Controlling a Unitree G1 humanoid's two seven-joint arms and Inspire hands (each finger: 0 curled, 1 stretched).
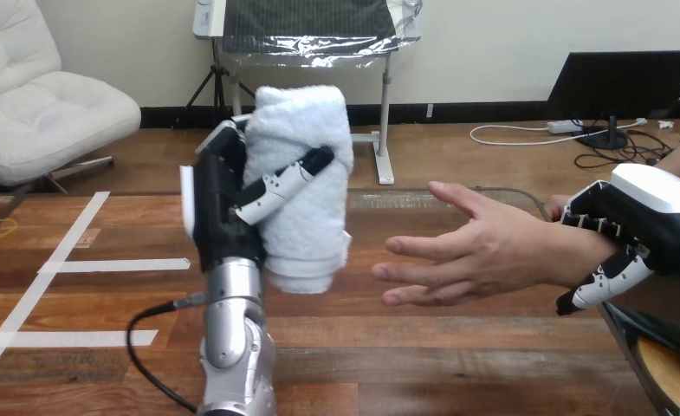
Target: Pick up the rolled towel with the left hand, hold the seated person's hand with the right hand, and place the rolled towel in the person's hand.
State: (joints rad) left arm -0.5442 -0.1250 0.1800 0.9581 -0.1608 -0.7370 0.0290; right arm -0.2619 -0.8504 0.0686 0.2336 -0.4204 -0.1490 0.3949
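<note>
Nearest, the left forearm [232, 347] rises from the bottom edge. On top of it the left hand [219, 204] is clamped on the rolled towel [310, 234] — thumb across the front, fingers wrapped behind — with the roll standing upright in the air. To its right, and apart from it, the person's hand [483, 247] lies open, palm turned towards the towel and slightly up, fingers spread and pointing left. Farther right, the right hand [644, 212] sits over the person's wrist [570, 256], its fingers curled round it from above with the thumb's tip showing below.

By my reading the pick-up and the hold are both done, and the handover is the step in hand. To do it well, the towel should travel right and a little down so that its middle meets the palm, not the fingertips. Tipping the roll to lie across the palm would give the person's fingers something to close on. The right hand ought to steady the wrist without squeezing, and the left should loosen only once the towel rests in the palm — otherwise the roll may drop.
</note>
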